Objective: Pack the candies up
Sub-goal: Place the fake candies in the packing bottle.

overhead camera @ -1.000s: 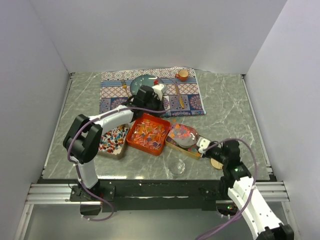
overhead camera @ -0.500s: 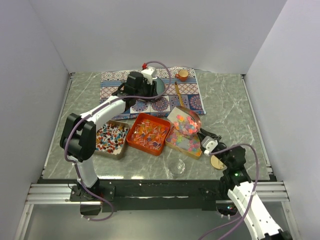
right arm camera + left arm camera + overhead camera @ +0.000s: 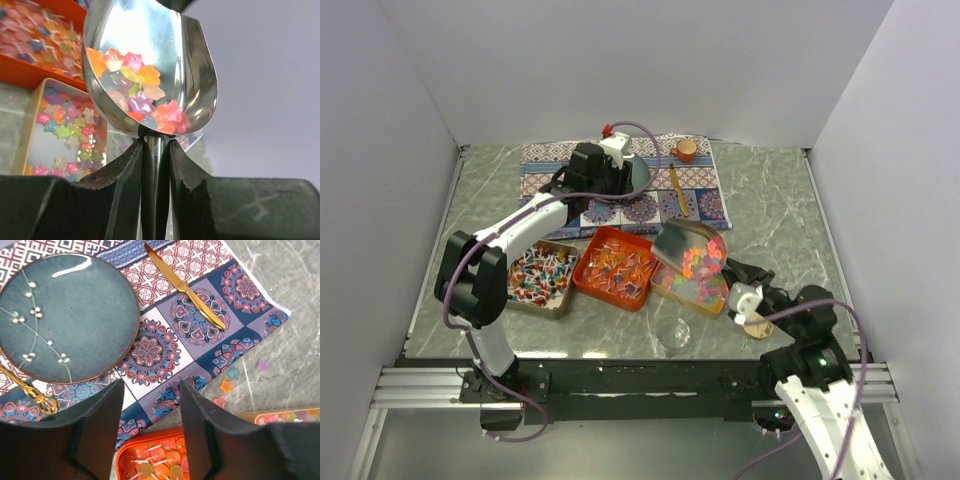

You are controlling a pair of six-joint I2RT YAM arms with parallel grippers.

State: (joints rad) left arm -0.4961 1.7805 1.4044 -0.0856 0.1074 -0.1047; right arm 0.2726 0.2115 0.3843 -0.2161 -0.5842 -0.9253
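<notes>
Orange is the anchor colour from above: a rectangular orange tray (image 3: 582, 278) of wrapped sweets sits mid-table, and just right of it a silver metal scoop (image 3: 678, 240) hangs tipped over a shallow yellow-rimmed tray (image 3: 685, 303), loaded with pastel star-shaped candies (image 3: 700, 262). The right gripper (image 3: 745, 298) holds the scoop from farther right of the orange tray, a small clear glass cup (image 3: 673, 335) stands in front of it, and the left gripper (image 3: 595, 165) hovers well behind it. Looking down from the left wrist, that gripper's jaws stand spread with nothing between them, the orange tray's rim (image 3: 150, 439) at the bottom edge; a few stray stars (image 3: 227, 386) lie on the marble just behind the tray's right corner. Up close at the right wrist, the right gripper (image 3: 156, 190) has its jaws pinched tight on the scoop's thin handle, and the candies (image 3: 135, 95) heap low in the bowl. They look light, hard and glossy, so they will likely slide and scatter freely. They are too small to pinch singly, so they are best carried by the scoop's handle, and a steep tilt could spill them.
</notes>
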